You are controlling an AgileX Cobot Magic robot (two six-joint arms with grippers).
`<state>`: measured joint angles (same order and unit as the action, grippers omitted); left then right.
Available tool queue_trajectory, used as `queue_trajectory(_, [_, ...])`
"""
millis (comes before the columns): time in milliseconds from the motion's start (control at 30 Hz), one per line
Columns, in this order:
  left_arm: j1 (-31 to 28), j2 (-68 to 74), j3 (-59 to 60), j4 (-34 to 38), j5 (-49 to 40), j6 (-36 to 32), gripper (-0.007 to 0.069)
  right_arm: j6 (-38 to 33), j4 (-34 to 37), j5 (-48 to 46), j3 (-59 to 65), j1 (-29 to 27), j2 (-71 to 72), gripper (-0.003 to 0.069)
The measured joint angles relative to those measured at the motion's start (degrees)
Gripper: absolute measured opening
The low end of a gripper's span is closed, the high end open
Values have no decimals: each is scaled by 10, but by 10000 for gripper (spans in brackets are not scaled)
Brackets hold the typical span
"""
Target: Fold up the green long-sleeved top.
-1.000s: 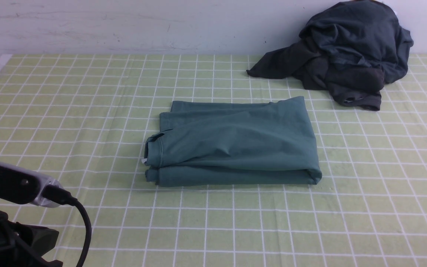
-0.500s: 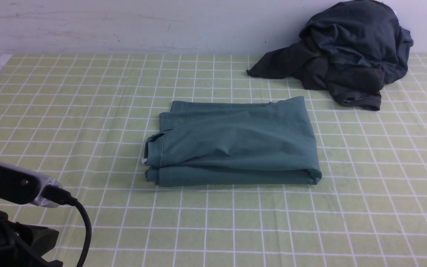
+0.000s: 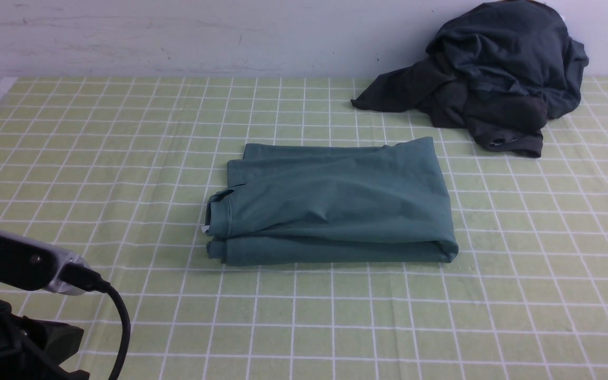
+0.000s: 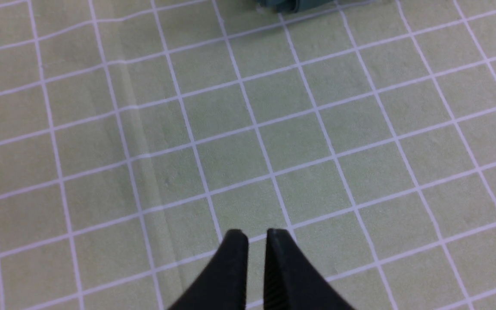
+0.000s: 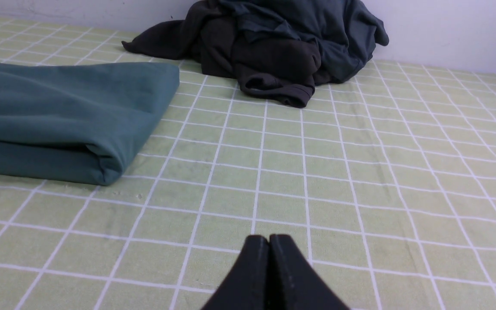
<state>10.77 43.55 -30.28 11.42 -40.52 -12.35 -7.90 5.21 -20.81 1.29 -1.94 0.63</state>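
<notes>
Green long-sleeved top (image 3: 330,206) lay folded into a neat rectangle mid-table on the checked green cloth (image 3: 520,295), collar end toward the robot's left. Left gripper (image 4: 254,234) hung above bare cloth near the top's corner, fingers almost together with a thin gap, holding nothing. Right gripper (image 5: 268,238) was pressed closed, empty. Dark heap of clothes (image 3: 494,74) sat far right, against the wall (image 3: 177,37).

The green top (image 4: 293,4) is mostly cut off in the left wrist view.
</notes>
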Motion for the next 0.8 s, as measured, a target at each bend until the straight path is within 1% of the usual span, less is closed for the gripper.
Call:
queue_trajectory(133, [0,0,0,0,0,0,51,0,0,0,0,0,0,-13])
queue_trajectory(367, [20,-19,8,1,2,0,51,0,-1,0,0,0,0,-13])
queue_trajectory(500, [20,-82,31,3,2,0,51,0,0,0,0,0,0,-13])
queue_trajectory(667, [20,-214,87,1,1,0,51,0,0,0,0,0,0,-13])
queue_trajectory(767, [20,-271,112,1,20,-1,51,0,0,0,0,0,0,-13])
queue_trajectory(800, [20,-313,127,1,33,-7,51,0,0,0,0,0,0,-13])
